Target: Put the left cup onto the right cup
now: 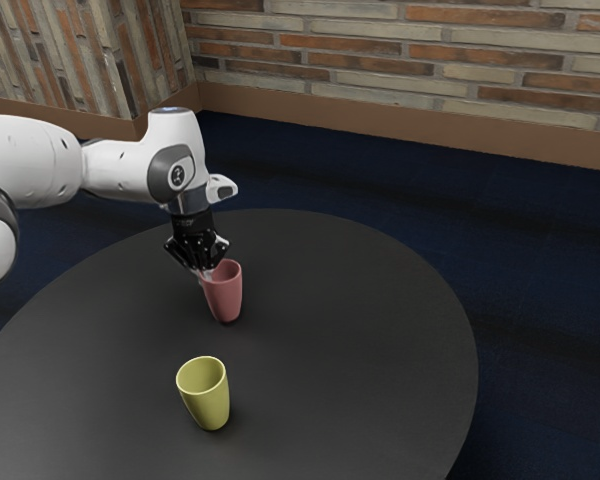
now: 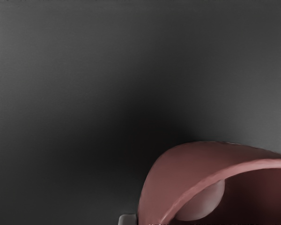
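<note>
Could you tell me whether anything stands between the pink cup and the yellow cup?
Nothing visible does: only bare table lies between the pink cup, held at its rim by the gripper, and the yellow cup.

A round dark table [image 1: 380,330] stands on dark blue carpet [image 1: 520,220] before a brick wall [image 1: 400,50].

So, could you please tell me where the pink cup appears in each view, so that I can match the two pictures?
Exterior view: the pink cup is near the middle of the dark round table, its rim at the gripper, farther from the camera than the yellow-green cup.
Wrist view: the pink cup lies right under the hand, its rim and inside seen close up.
Shared landmark: the dark round table beneath the cup.
</note>
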Motion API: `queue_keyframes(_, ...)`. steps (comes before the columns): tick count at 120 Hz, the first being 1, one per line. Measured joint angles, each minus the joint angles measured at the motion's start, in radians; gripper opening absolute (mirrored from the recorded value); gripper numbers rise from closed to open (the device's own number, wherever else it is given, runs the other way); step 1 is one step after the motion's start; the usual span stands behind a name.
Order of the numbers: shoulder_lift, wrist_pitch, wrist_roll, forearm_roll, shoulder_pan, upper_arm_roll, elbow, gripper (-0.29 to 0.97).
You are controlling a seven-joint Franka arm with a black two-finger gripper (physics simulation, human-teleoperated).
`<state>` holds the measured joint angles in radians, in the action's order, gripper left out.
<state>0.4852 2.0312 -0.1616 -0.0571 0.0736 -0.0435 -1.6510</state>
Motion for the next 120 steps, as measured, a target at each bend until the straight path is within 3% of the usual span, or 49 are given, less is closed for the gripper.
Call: queue_keyframes(120, -0.189, -0.053, -0.006, 0.009, -0.006, 0.038, -0.048, -0.11)
